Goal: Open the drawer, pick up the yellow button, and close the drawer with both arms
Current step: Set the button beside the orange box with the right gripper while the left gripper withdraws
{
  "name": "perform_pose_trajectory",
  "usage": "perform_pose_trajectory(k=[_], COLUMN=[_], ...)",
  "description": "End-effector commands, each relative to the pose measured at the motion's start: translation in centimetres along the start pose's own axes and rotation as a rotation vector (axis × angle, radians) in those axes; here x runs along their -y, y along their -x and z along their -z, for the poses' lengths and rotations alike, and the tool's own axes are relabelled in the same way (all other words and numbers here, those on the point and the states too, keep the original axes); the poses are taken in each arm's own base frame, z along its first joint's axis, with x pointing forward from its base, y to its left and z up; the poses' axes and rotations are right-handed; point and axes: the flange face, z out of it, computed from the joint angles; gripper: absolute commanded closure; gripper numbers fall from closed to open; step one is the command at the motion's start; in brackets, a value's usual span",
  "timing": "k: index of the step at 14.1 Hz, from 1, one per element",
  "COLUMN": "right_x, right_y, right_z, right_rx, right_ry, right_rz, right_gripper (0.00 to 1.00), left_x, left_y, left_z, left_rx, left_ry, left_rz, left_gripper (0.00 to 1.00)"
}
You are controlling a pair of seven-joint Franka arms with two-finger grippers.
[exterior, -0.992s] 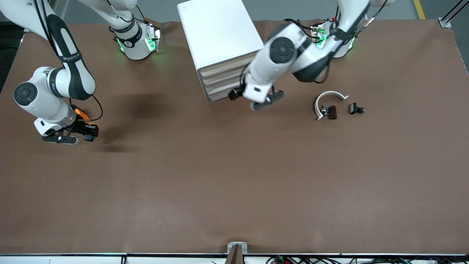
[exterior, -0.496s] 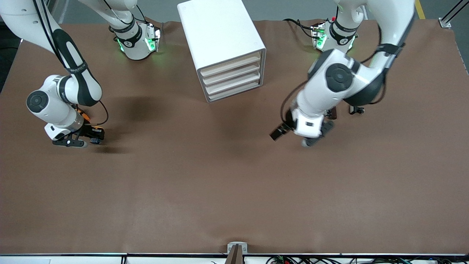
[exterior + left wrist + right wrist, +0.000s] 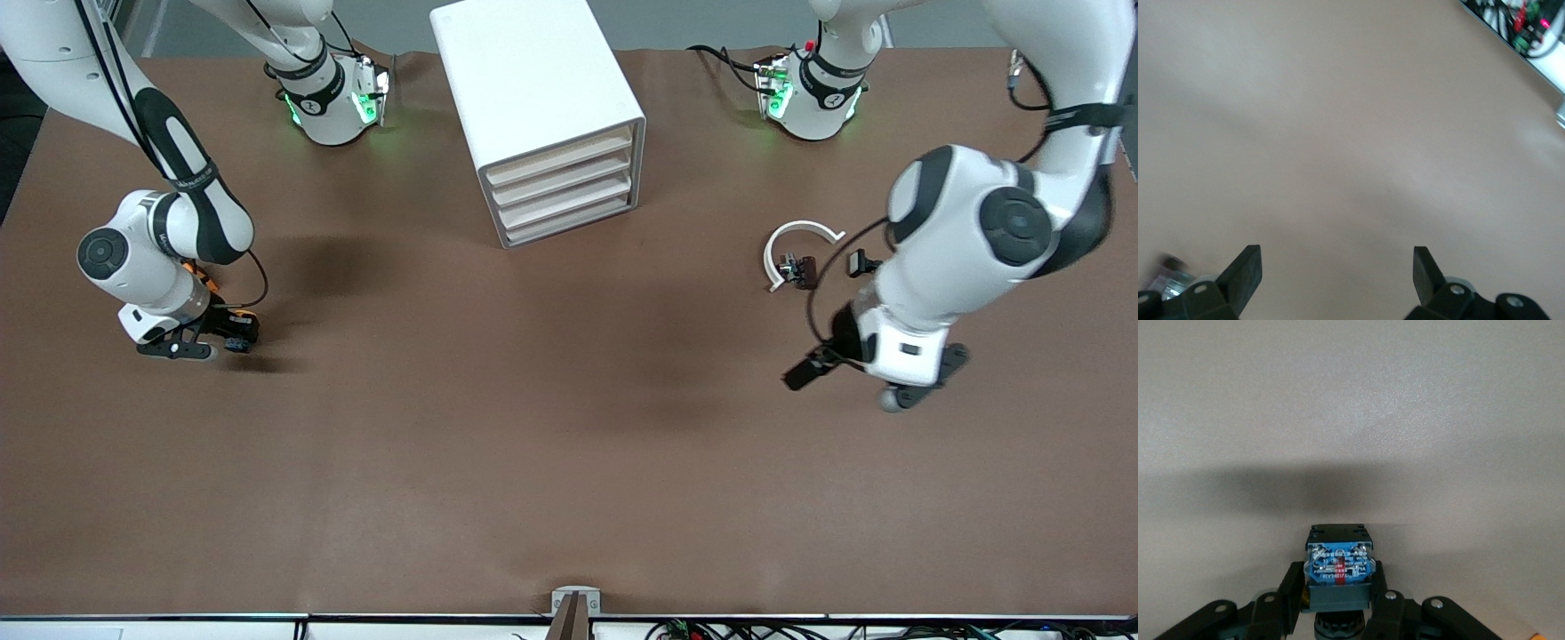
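Right gripper (image 3: pixel 216 345) pinches button (image 3: pixel 1338 568) low over bare table (image 3: pixel 498 444) at right arm's end, near that edge; brown surface open all round it. Left gripper (image 3: pixel 920 382) spread wide, nothing between fingers (image 3: pixel 1245 273), over open table at left arm's end, clips (image 3: pixel 805 269) with white band (image 3: pixel 791 238) just beside arm. Cabinet (image 3: pixel 533 107) between bases; top drawer (image 3: pixel 562 158) flush shut, wide free room before its front.

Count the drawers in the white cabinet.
4, stacked in the cabinet front: top drawer, second drawer, third drawer, bottom drawer. All look shut.
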Motion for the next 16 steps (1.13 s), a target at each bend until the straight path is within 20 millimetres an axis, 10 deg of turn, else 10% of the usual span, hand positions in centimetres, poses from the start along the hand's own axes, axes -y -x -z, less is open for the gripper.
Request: perform_pose_trajectory(k=[1,8,16], right_x=[-0.1,-0.2,0.2], right_y=[-0.6,-0.9,-2.3], right_z=[0.0,1.5,11.3], right_rx=[-0.011,-0.025,0.092], right_ry=[0.002,0.004,0.015], right_rz=[0.007,-0.001,-0.019], right_gripper=[0.01,0.00,0.00], left_x=[0.6,1.8,7.5], left_y=[-1.0,-1.1,1.1], left_z=[2.3,6.7,17.0], left_rx=[-0.052,-0.070,-0.024], left_ry=[-0.053,-0.112,-0.148], left_rz=[-0.059,-0.156,-0.343], left_gripper=[0.00,0.00,0.00])
